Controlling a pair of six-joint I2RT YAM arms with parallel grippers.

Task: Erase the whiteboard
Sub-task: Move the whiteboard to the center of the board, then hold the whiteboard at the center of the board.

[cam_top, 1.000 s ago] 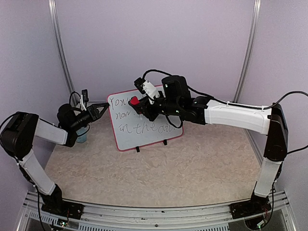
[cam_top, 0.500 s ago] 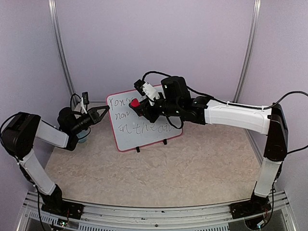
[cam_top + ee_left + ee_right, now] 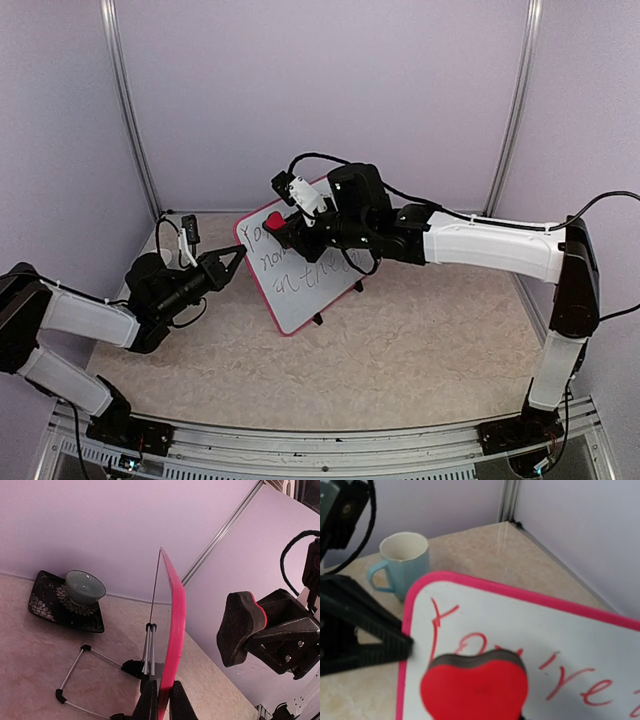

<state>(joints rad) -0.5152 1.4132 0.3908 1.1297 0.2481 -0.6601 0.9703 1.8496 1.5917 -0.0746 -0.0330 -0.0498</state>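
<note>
Top external view: the whiteboard (image 3: 305, 268) stands on the table (image 3: 400, 370) left of its middle, toward the far edge, turned at a slant so its left side faces the near-left corner. Lines of handwriting cover its face. The left gripper (image 3: 239, 258) reaches in from the left and is clenched on the board's pink frame at the left side. The left wrist view sees the frame edge-on, pinched between the two black fingers (image 3: 148, 704).

The right gripper (image 3: 284, 229) comes over from the right and grasps a red heart-shaped eraser (image 3: 274, 220) at the board's upper left corner. In the left wrist view the eraser's dark felt faces the written side with a gap between them. The right wrist view shows the eraser in front of the first written line.

Near the far-left corner is a blue mug (image 3: 402, 562), and behind the board is a bowl (image 3: 85, 586) on a dark tray (image 3: 50, 611).
</note>
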